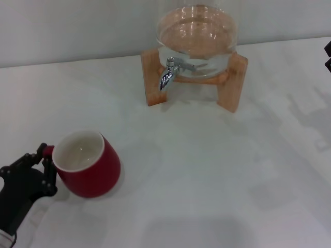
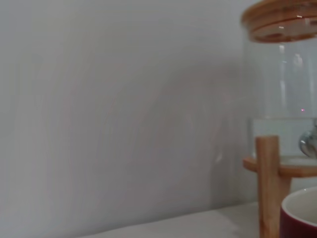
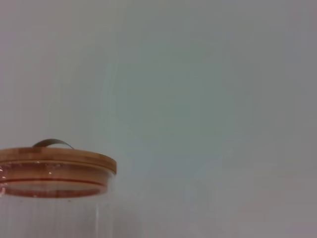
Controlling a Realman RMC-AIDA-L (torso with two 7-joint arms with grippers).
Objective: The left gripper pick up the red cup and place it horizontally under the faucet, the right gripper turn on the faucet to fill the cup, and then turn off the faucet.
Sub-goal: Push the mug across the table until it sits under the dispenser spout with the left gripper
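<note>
1. Position: the red cup stood on the white desk at the near left, tilted with its white inside showing, well apart from the faucet.
2. Grip: the left gripper was at the cup's handle side, its black fingers touching the cup beside the rim. They appeared to be clenched on the handle, though the handle itself was hidden behind them.
3. Handling: the cup looked ceramic, so it was judged rigid, moderately heavy and breakable if knocked. Its glaze was judged slippery. The handle or the rim wall gave the surest hold.
4. Target: the faucet projected from a glass jar seated in a wooden stand. Its spout pointed down over bare desk.
5. Right gripper: only a black edge showed at the far right. Its finger state could not be told.
6. Count: one cup, one faucet, one jar, one stand, one wooden lid, two grippers.
</note>
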